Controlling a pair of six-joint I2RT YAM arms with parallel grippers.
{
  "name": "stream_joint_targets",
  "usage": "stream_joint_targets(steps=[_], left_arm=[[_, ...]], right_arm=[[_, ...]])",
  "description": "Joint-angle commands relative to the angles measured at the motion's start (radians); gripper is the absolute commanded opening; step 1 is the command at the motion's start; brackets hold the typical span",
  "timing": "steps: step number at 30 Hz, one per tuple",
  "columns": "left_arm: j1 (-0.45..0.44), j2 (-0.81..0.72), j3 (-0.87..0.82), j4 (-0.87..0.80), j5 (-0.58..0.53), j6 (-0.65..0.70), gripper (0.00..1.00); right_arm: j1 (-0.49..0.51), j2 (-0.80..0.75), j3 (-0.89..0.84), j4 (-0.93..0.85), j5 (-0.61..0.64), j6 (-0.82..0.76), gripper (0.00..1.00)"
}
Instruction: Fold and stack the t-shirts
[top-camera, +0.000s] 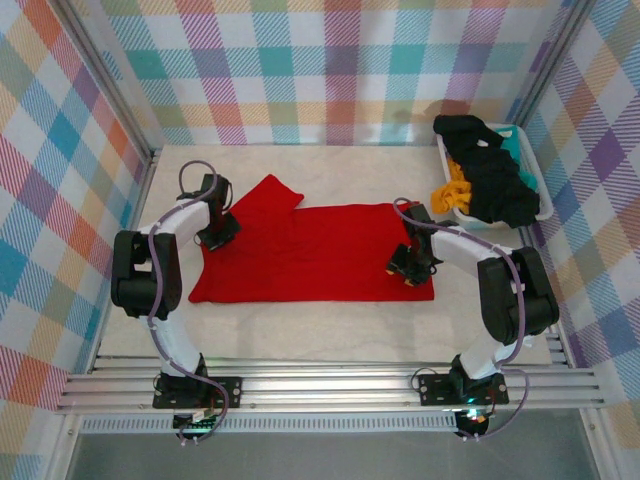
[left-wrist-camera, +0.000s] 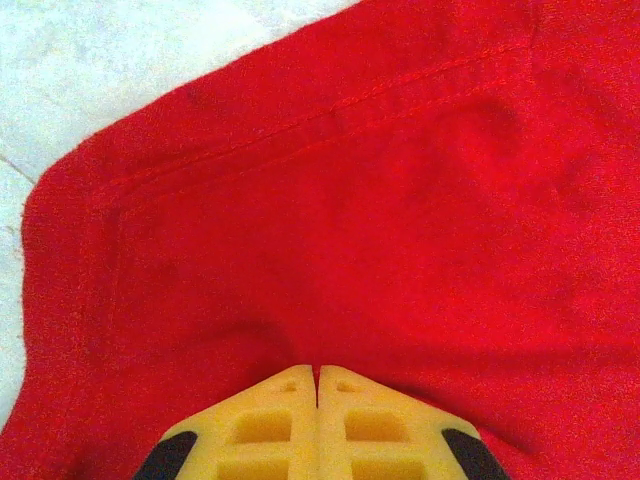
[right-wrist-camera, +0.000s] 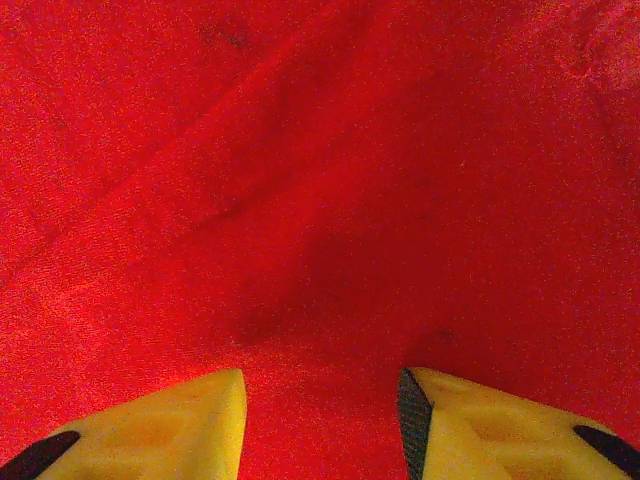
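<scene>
Left gripper (left-wrist-camera: 318, 372) pinches red t-shirt (left-wrist-camera: 350, 200), wrist close-up reveals.

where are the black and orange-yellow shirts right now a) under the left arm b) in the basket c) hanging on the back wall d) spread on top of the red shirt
B: the top view shows the black t-shirt and the orange-yellow t-shirt heaped in the white-and-teal basket at the far right, apart from the red t-shirt lying flat between the arms.
</scene>
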Motion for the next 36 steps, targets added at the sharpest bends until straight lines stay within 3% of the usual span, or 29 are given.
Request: stream_joint_targets(steps=[1,13,24,30,31,33,36], left_arm=[[-0.002,-0.03,0.012,-0.026,-0.021,0.018,0.0],[-0.007,-0.11,0.064,-0.002,-0.01,0.08,0.0],[-0.007,-0.022,0.155,0.01,0.031,0.12,0.0],[-0.006,0.073,0.215,-0.084,-0.032,0.127,0.0],[-0.007,0.082,0.205,-0.079,-0.046,0.128,0.01],[-0.007,0.086,0.196,-0.087,-0.104,0.128,0.2],[-0.037,0.008,0.189,-0.118,-0.265,0.122,0.38]], right_arm=[[-0.003,-0.005,-0.001,-0.015,-0.013,-0.012,0.45],[-0.003,0.011,0.008,-0.029,-0.008,-0.012,0.44],[-0.003,0.011,-0.002,-0.033,-0.011,-0.013,0.45],[-0.001,0.014,0.001,-0.032,-0.014,-0.012,0.44],[-0.001,0.013,0.001,-0.032,-0.015,-0.012,0.45],[-0.002,0.009,0.002,-0.034,-0.017,-0.016,0.45],[-0.001,-0.012,0.001,-0.035,-0.013,-0.031,0.45]])
